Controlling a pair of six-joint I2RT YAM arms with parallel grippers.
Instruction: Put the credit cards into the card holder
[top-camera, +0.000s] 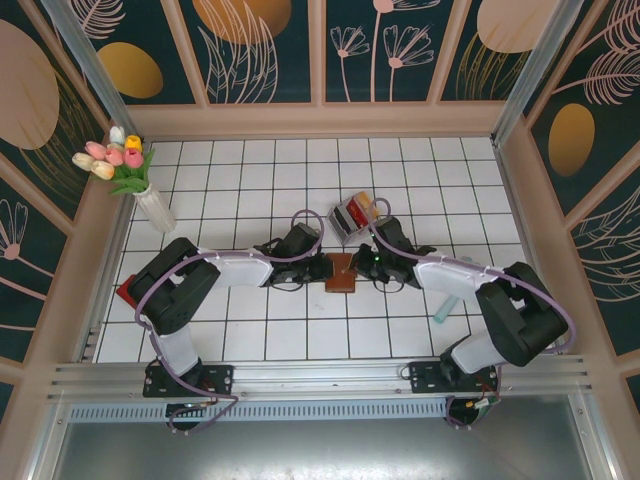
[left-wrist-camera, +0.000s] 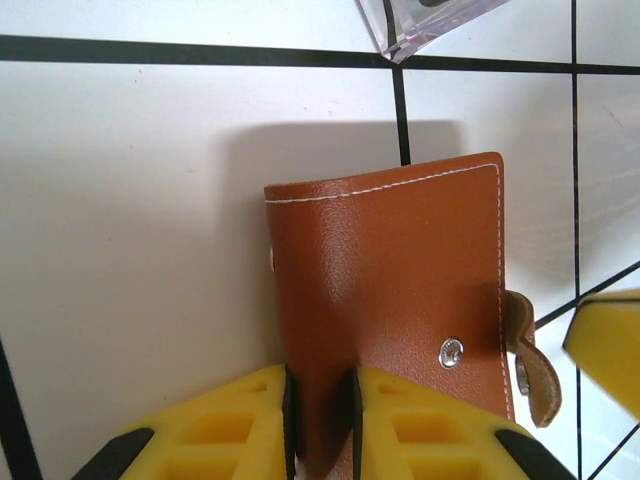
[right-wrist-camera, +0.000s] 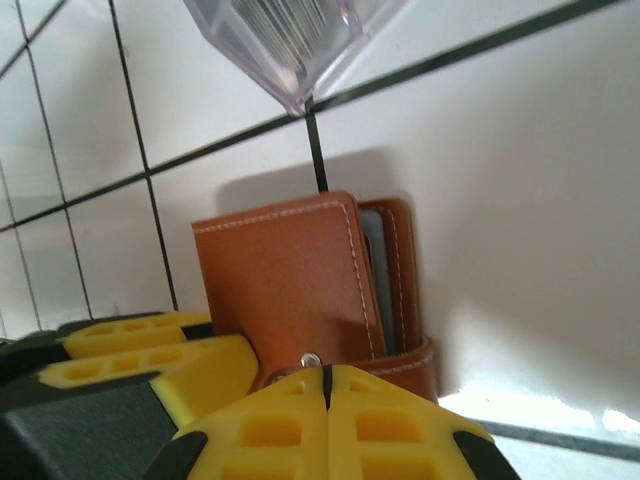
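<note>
Here, card holder (left-wrist-camera: 390, 270) — stitched brown leather, left end effector (left-wrist-camera: 320, 390) gripping.

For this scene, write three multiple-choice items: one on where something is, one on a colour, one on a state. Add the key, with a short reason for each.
1. Where does the small brown leather folding wallet lie?
A. in a blue bowl
B. on the white tiled table, between the left gripper and right gripper
C. on a wooden chair

2. What colour are the gripper fingers?
A. yellow
B. blue
C. white

3. What is the left gripper doing?
A. hanging wide open above the wallet
B. shut on nothing
C. clamped on the wallet's edge

Key: 1 B, the top view shows it mid-table between both arm tips; 2 A, both wrist views show yellow fingers; 3 C, its fingers sit either side of the leather.
</note>
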